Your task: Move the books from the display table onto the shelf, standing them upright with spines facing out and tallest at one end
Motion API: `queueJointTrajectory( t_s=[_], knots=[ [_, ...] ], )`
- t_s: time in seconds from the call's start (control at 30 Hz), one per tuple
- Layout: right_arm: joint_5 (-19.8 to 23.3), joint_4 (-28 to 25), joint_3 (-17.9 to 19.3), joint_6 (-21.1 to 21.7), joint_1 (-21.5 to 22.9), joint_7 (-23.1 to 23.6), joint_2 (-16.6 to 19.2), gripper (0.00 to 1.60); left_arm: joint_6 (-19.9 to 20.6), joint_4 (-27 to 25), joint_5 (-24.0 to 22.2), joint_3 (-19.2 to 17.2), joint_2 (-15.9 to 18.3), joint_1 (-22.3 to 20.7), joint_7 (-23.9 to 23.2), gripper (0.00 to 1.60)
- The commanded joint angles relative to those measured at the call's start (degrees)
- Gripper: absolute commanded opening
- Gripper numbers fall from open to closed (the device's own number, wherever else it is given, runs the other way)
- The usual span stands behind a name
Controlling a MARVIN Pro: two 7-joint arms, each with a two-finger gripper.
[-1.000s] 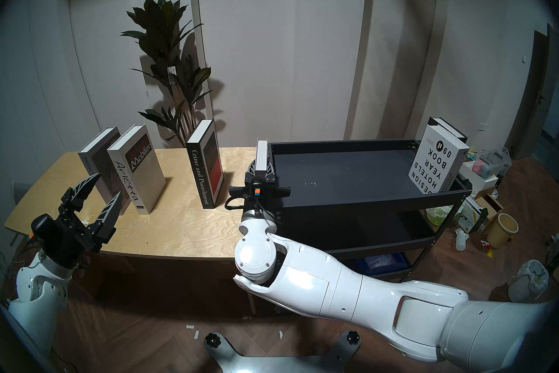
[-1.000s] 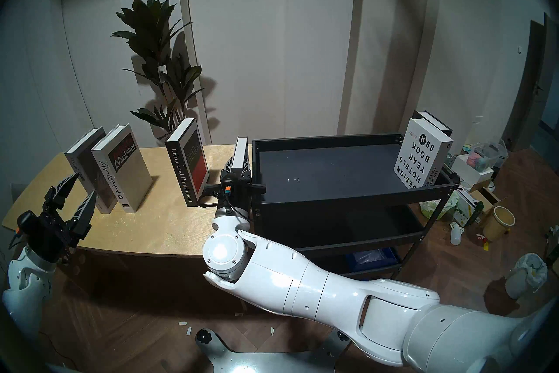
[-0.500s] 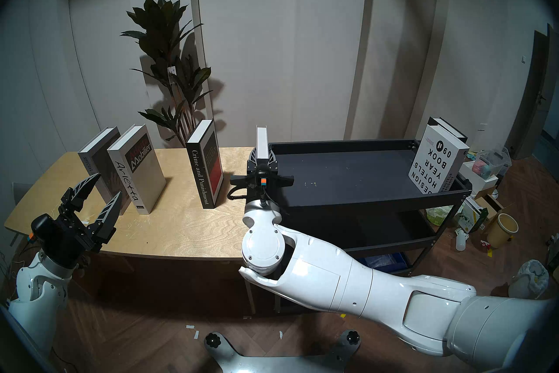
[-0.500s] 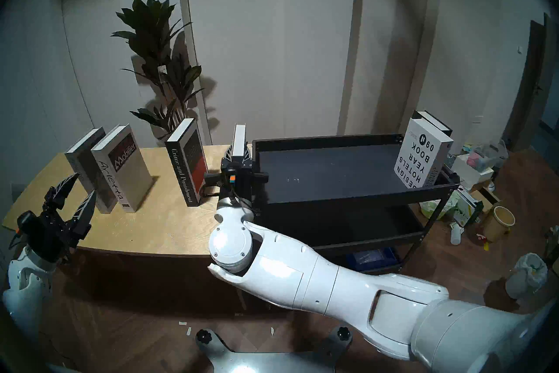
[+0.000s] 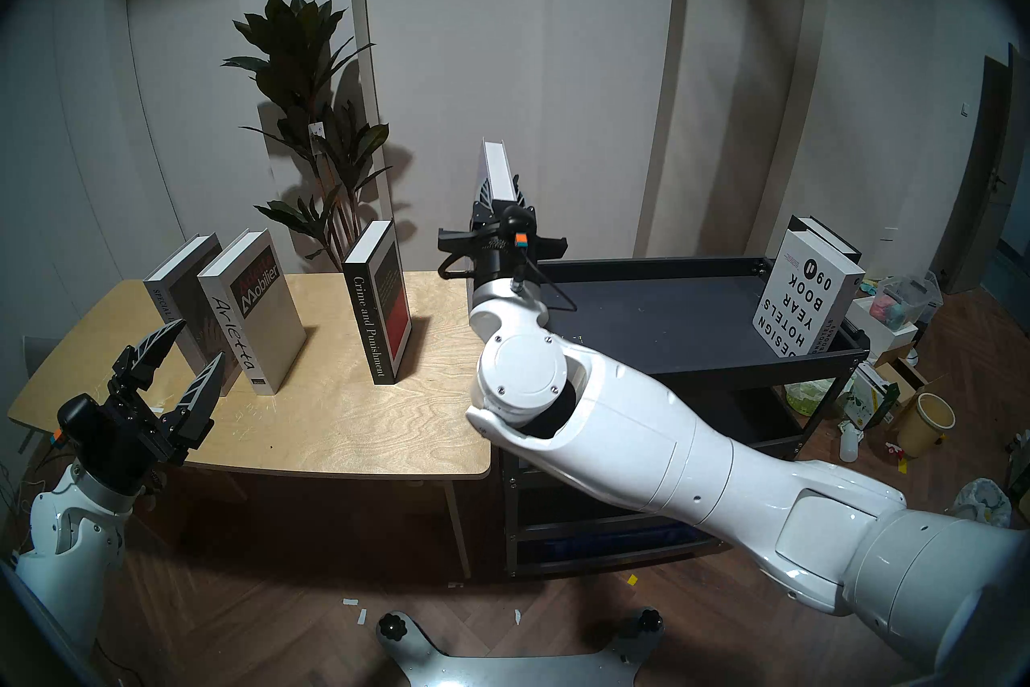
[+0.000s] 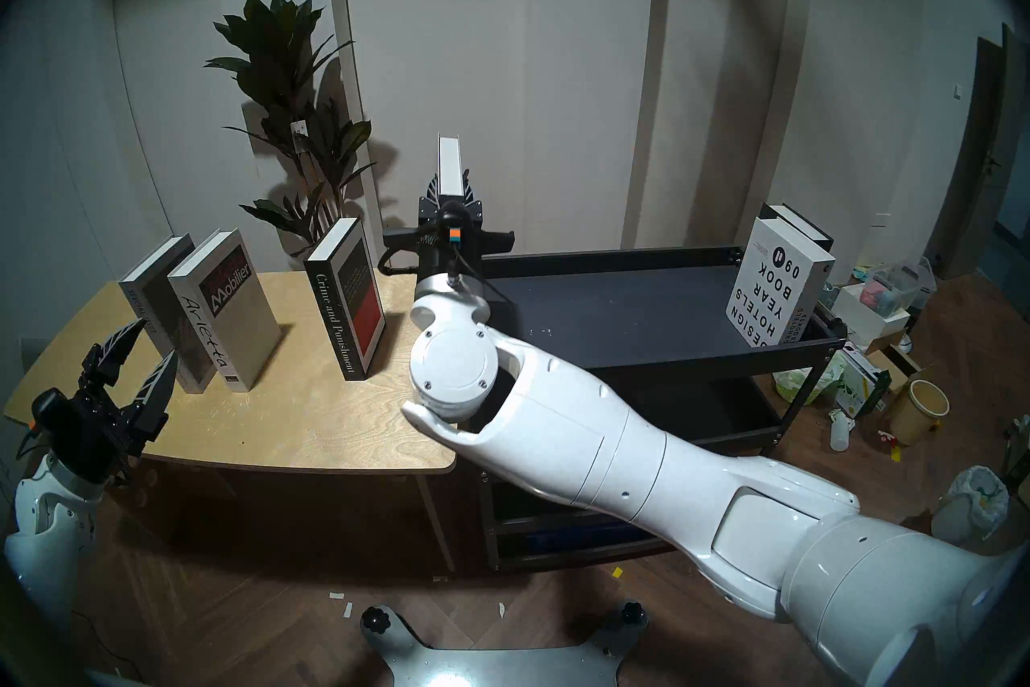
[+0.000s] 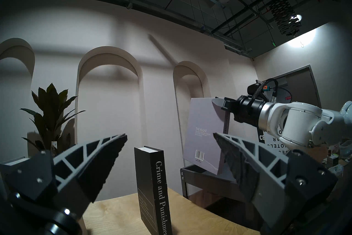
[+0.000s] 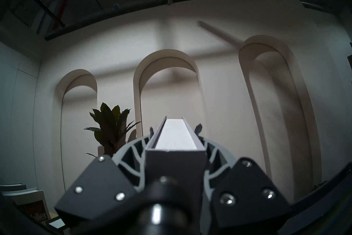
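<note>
Counting near to far, three of the books are left to move: the left gripper (image 5: pixel 181 362) hangs idle with jaws apart over the display table (image 5: pixel 312 424), where Arietta (image 5: pixel 251 312), the SPECIAL ISSUE volume (image 5: pixel 175 284) behind it and Crime and Punishment (image 5: pixel 376 301) stand upright. A fourth, the pale grey book (image 5: pixel 498 170), is clamped in the right gripper (image 5: pixel 498 189) in the air above the near-left end of the shelf (image 5: pixel 669 373). Two are done, the white yearbook (image 5: pixel 802 293) and a dark book (image 5: pixel 825 237) behind it, at the shelf's far end
</note>
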Motion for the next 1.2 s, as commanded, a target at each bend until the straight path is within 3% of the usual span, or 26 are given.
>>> queueJointTrajectory(
  t_s=[0.0,0.2,0.37,0.77,1.17],
  knots=[
    [5.6,-5.3,3.7,4.0,2.2,4.8,6.4,0.00,-0.1,-0.5,0.1,-0.5,0.1,0.0,0.0,1.60],
    [8.1,-7.3,7.5,8.4,-0.7,9.1,10.5,0.00,-0.1,-0.5,0.1,-0.5,0.1,-0.1,0.0,1.60],
    [7.8,-9.2,11.1,11.0,-2.8,11.9,14.1,0.00,-0.1,-0.5,0.1,-0.4,0.1,-0.1,0.0,1.60],
    [7.5,-13.1,21.4,13.8,-10.7,14.9,22.7,0.00,-0.1,-0.5,0.1,-0.4,0.2,-0.1,0.0,1.60],
    [8.6,-15.6,31.1,15.5,-18.7,24.9,30.7,0.00,-0.1,-0.5,0.1,-0.5,0.1,0.0,0.0,1.60]
  ],
)
